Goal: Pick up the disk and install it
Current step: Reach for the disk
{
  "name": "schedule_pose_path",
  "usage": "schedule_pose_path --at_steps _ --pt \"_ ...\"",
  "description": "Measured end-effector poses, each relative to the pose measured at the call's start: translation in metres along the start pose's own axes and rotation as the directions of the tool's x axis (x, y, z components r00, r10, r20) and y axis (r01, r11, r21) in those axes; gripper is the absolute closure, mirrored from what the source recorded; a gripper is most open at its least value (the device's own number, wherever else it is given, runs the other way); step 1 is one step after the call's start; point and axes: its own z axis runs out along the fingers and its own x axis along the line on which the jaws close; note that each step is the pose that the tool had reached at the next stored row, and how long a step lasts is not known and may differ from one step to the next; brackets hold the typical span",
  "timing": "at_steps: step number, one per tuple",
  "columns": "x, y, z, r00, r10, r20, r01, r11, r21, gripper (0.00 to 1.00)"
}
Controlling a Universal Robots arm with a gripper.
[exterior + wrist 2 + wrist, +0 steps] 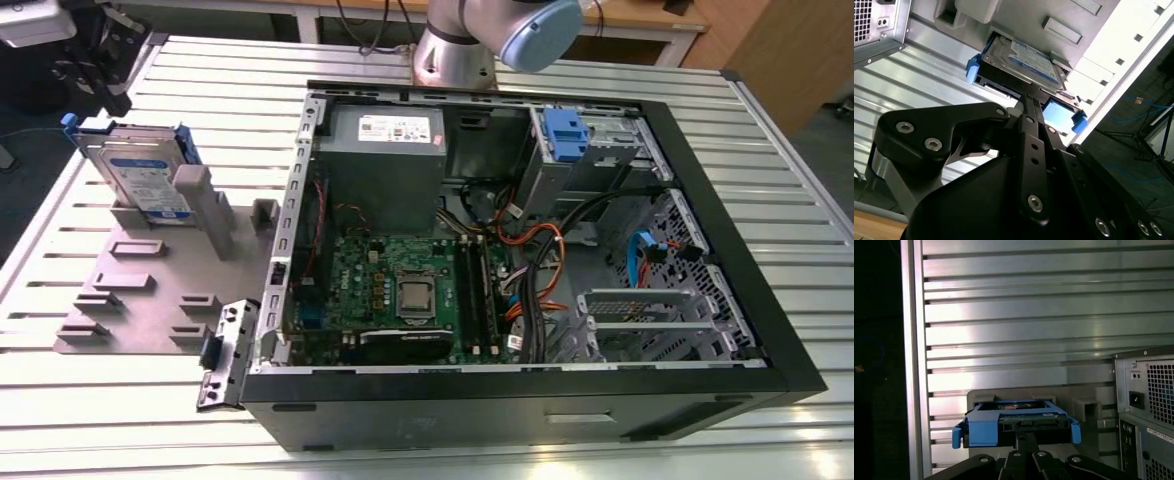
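So from my end: the gripper (1026, 439) is parked right at the disk (1014, 422), nosed up to its blue handle end in both wrist views. Honestly, it's neither spread apart nor clamped on the carrier; it's just shut on nothing. The disk is standing on edge in a slot of the grey fixture plate (147, 300), label showing, straight ahead of the gripper and outside the computer. Everything sits on 1 big slatted aluminium table (80, 420), silver ribs running across it, pretty shiny with glare in the first wrist view. Off to the gripper's side, just beside the plate, is the open PC case (747, 300) lying flat. Inside it are the grey power supply box (384, 160), a green motherboard (400, 285) and 1 other blue-handled drive carrier (563, 135), which is well away from the gripper. The arm base (447, 55) stands at the table's far edge in the exterior view. Past the table edge nearest the gripper the floor (1134, 165) is dark, and there's some wooden furniture (774, 50) behind the table.
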Motion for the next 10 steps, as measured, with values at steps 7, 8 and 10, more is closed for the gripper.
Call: schedule_pose_path --at_steps 7,8,10 --pt "0.0039 -0.0004 0.0018 1.0000 0.000 0.0001 0.000 1.0000 -0.0001 0.89" --pt "0.0045 -0.0005 0.0028 1.0000 0.000 0.0002 0.000 1.0000 -0.0002 0.89" --pt "0.0050 -0.0007 0.0045 1.0000 0.000 0.0001 0.000 1.0000 0.0000 0.89"
